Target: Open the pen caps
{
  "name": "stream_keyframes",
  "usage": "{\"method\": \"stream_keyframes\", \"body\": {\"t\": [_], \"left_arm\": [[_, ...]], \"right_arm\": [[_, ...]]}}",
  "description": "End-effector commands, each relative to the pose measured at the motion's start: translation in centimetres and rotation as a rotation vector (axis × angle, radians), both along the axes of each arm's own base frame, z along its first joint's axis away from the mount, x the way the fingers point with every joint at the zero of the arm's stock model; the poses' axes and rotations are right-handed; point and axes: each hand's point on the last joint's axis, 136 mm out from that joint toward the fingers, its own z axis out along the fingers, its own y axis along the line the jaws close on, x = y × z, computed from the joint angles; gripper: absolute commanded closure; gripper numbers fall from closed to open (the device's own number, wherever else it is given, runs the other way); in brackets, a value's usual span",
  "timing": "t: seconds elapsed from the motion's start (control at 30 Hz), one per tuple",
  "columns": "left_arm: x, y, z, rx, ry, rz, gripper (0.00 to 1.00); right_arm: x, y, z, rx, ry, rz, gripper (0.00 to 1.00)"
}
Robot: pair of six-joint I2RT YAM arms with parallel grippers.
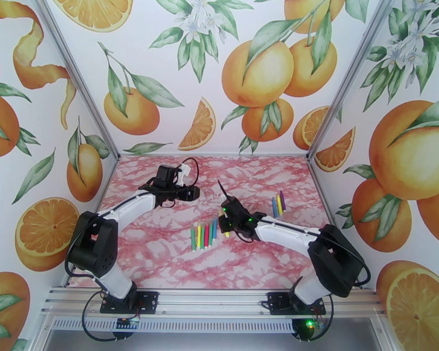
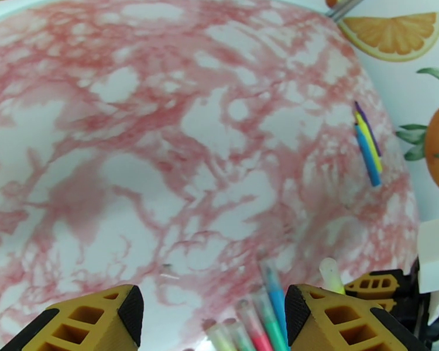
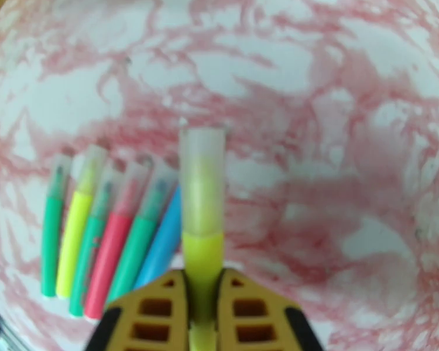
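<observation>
Gripping yellow pen (image 3: 202, 253), clear cap (image 3: 202, 176) on, right hand (image 3: 202, 282) clamped, left hand (image 2: 213, 304) apart.

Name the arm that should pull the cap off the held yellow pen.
Left. The right pincer is shut on the yellow pen, its clear cap pointing out free; the left pincer is open, empty and close by.

arms (image 1: 131, 206): white links, black joints | cables (image 1: 190, 162): black | tool fingers (image 2: 85, 323): yellow, slotted
</observation>
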Motion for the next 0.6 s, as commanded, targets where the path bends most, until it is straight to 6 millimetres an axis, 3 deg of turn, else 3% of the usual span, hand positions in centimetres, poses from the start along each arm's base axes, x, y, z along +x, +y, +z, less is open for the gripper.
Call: {"method": "stream_keyframes", "body": {"t": [0.0,0.2,0.57], "left_arm": [[0.3,-2.3,2.8,-0.131,-0.045,-0.077,0.32],[-0.1,-3.3,4.2,-0.200,-0.056,-0.125,0.32],[-0.5,-5.0,5.5,-0.319,-0.029,-0.187,0.31]], "right_arm": [[1.1,1.1,2.6,0.099,-0.082,0.030,1.00],[2.6,2.9,5.2,0.181,-0.152,0.062,1.00],[3.7,4.9,7.5,0.250,-0.226,0.117,1.00]]}}
